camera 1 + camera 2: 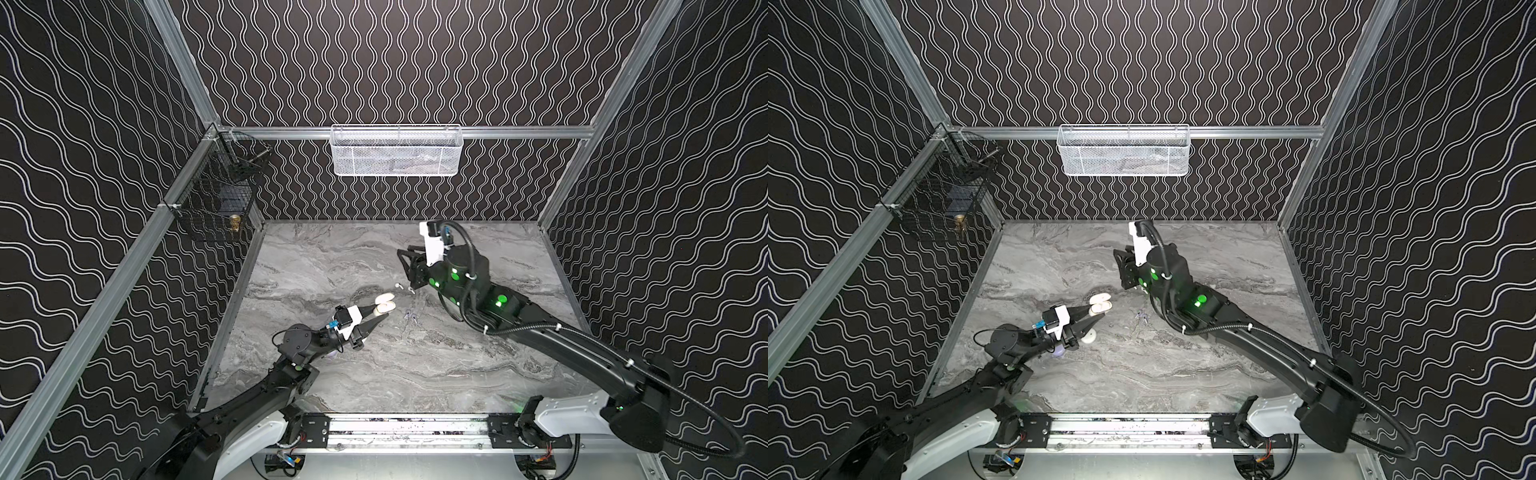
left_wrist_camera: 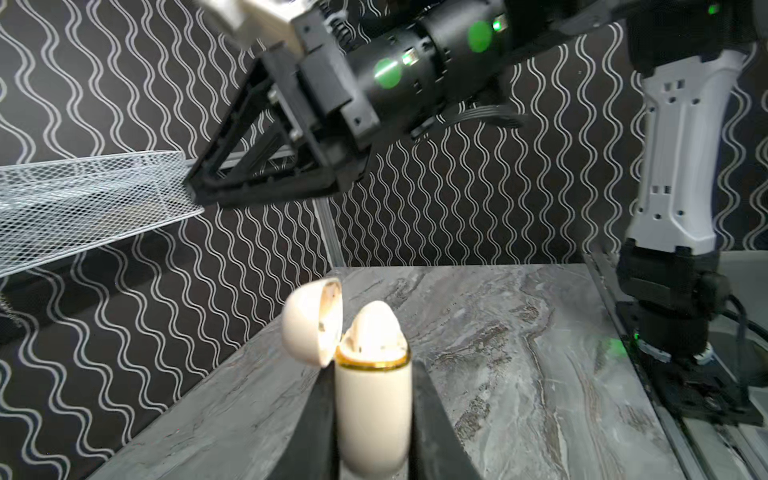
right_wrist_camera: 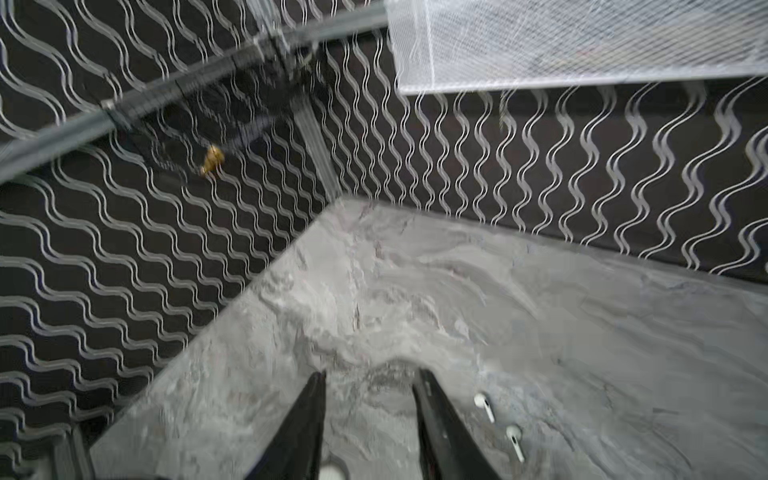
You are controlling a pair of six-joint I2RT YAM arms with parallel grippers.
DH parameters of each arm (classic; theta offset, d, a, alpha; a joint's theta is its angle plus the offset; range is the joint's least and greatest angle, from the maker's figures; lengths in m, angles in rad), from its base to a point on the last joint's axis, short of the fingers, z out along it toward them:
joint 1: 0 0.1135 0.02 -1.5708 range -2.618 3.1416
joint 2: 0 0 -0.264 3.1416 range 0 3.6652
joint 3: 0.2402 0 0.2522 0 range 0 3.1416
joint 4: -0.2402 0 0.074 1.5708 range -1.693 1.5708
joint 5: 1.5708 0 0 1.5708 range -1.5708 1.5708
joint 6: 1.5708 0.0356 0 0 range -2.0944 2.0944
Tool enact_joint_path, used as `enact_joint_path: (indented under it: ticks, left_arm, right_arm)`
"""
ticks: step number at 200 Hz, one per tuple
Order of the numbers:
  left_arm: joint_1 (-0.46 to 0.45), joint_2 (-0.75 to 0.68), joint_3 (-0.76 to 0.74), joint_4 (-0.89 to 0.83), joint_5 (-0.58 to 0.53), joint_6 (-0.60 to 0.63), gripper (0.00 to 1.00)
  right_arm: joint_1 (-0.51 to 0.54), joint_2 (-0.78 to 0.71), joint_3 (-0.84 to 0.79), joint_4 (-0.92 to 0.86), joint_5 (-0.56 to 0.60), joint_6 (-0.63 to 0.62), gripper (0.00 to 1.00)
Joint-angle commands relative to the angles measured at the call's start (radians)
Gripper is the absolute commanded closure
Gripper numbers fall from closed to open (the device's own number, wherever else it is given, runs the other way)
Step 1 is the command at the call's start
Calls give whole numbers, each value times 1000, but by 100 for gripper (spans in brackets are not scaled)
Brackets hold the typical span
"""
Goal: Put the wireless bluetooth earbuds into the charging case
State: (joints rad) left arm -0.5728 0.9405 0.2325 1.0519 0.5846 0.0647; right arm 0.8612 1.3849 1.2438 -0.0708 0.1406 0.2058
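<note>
Left gripper (image 2: 374,372) is clamped on the cream charging case (image 2: 374,411), one finger on each side. The case stands upright with its lid (image 2: 311,324) swung back. A cream bud (image 2: 376,322) sits in the case's mouth, its head poking above the gold rim (how deep it's seated I can't tell from this angle).

Now my right gripper (image 3: 370,374): jaws parted, nothing between them, hanging over the marble table (image 3: 582,332). Just beside one of its fingers a white earbud (image 3: 482,403) lies flat on the table. A second white earbud (image 3: 514,436) lies near it, and the two aren't touching.

In a top view, a lilac-grey pair (image 1: 409,316) lies on the table between the two arms, near the held case.
</note>
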Motion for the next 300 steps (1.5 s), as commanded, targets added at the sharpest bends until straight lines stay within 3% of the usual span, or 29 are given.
enact_joint_path:
  ticks: [1, 55, 126, 154, 173, 189, 200, 236, 255, 300]
  left_arm:
    - [-7, 18, 18, 24, 84, 22, 100]
    - [-9, 37, 25, 24, 76, 21, 100]
    - [-9, 10, 5, 6, -9, 33, 100]
    - [-9, 16, 11, -26, -69, 12, 100]
    - [0, 53, 14, -36, -236, -56, 100]
    - [37, 86, 61, -160, -414, -166, 100]
    - [89, 120, 98, -241, -478, -262, 100]
    - [239, 243, 201, -453, -570, -547, 100]
    - [280, 300, 271, -592, -567, -579, 100]
    - [361, 456, 302, -599, -501, -629, 100]
  right_arm:
    - [-13, 34, 26, -128, -209, -72, 59]
    - [-13, 11, -18, -102, -446, -126, 53]
    - [-8, -59, -107, -87, -506, -108, 55]
    - [-8, -119, -152, -50, -409, -66, 58]
    - [-8, -166, -165, -41, -248, -15, 58]
    - [-9, -224, -220, 22, -130, 30, 50]
    - [-9, -258, -289, 99, -89, 40, 47]
    - [-8, -238, -363, 192, -49, 34, 39]
    - [-8, -174, -353, 184, -34, 26, 37]
    - [55, -26, -365, 257, -43, -55, 22]
